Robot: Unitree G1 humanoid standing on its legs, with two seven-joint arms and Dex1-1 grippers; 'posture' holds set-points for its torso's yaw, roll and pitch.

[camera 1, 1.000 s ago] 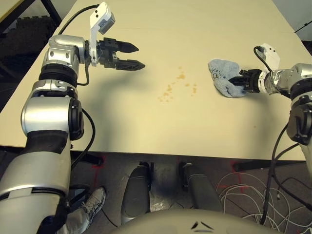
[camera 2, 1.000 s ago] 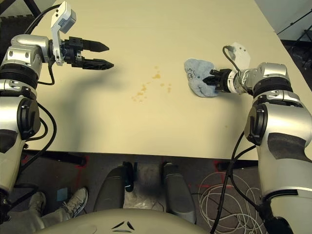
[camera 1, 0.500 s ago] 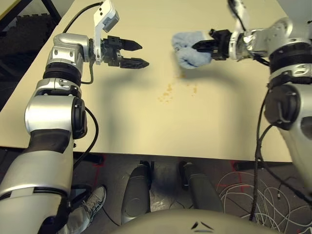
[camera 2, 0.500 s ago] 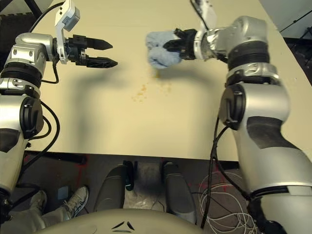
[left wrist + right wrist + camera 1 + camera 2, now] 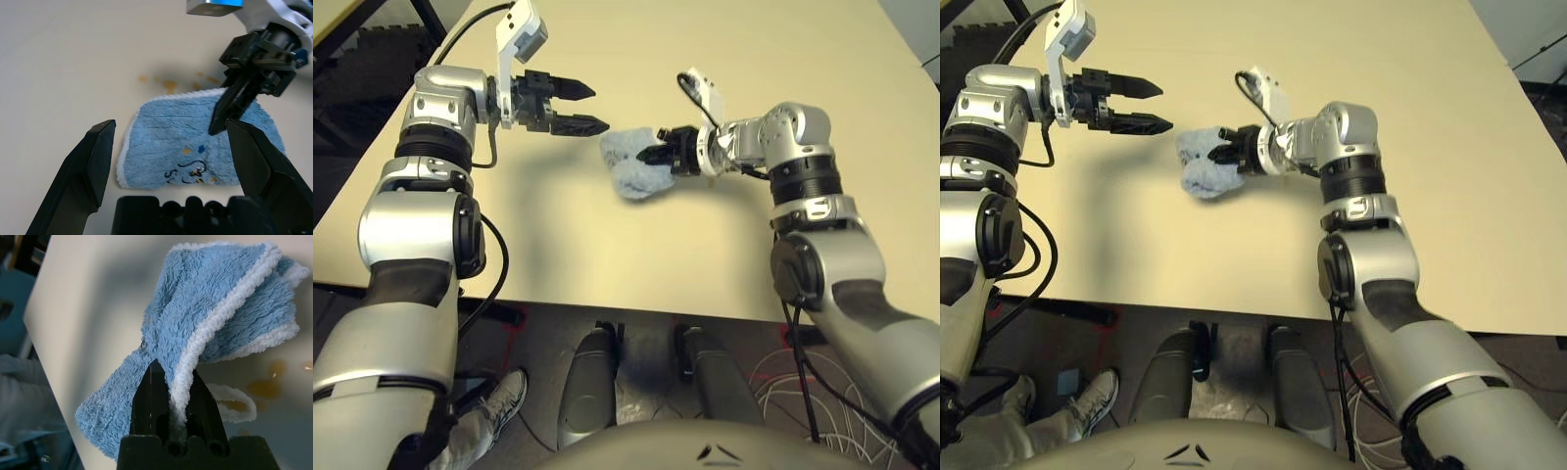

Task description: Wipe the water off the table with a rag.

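- Your right gripper [image 5: 651, 156], two black fingers on a silver forearm, has its jaws clenched on the small blue-grey terry rag [image 5: 631, 168] with a white looped edging.
- In the right wrist view the fingers [image 5: 152, 396] pinch a fold of the rag [image 5: 215, 308] between them; the cloth bunches and fans out beyond the tips.
- You have the rag at the middle of the pale cream-yellow smooth tabletop [image 5: 724, 255], reached from the right across the centre line.
- In the head views the rag hangs from the jaws as a rumpled bundle; whether its lower part touches the tabletop surface I cannot tell.
- The left wrist view shows the rag [image 5: 186, 147] spread rather flat, with a dark scribbled mark near one edge and a few small amber spots on the pile.
- The water [image 5: 170, 84], a scatter of small amber-yellow droplets, lies on the tabletop just past the rag's far edge in the left wrist view; the edge nearly touches the nearest drops.
- In the right wrist view more amber drops [image 5: 264, 387] sit on the tabletop right beside the rag's white loop.
- Your left gripper [image 5: 579, 108] hangs above the tabletop just to the left of the rag, pointing toward it, jaws released and spread, holding nothing.
- Left gripper and rag are near each other but apart.
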